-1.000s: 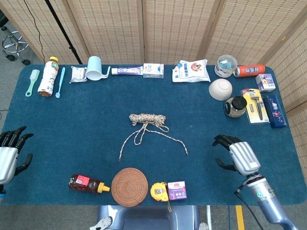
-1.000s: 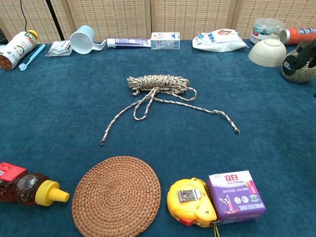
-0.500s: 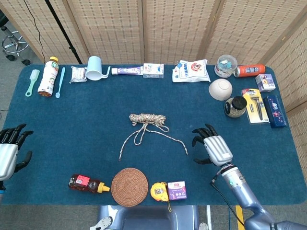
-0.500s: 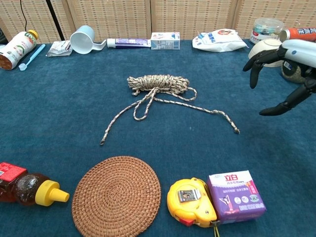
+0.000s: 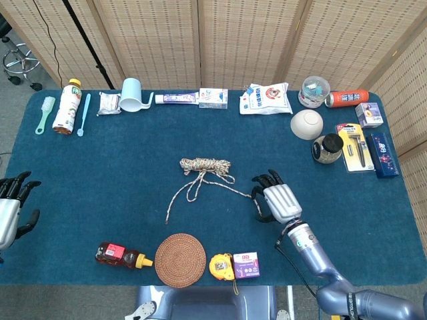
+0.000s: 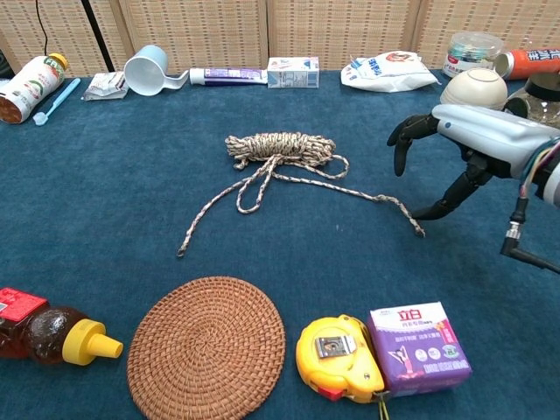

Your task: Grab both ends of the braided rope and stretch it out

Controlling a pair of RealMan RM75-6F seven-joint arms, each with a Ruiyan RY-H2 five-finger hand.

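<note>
Right now the right hand (image 6: 455, 153) hovers just beside the rope's (image 5: 204, 165) right end (image 6: 418, 231), fingers spread and empty (poised to grasp it, I judge). Left hand (image 5: 9, 212) waits at the table (image 5: 120, 153) edge, fingers apart, well away from the rope mid-table.

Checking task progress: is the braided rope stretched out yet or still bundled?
Still bundled. The braided rope lies coiled with two loose ends trailing; the right hand holds nothing.

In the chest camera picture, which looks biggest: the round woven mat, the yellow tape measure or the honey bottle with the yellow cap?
1. Round woven mat, clearly largest.
2 and 3. Yellow tape measure and honey bottle: unsure, since the bottle is cut off by the frame's left edge.
</note>
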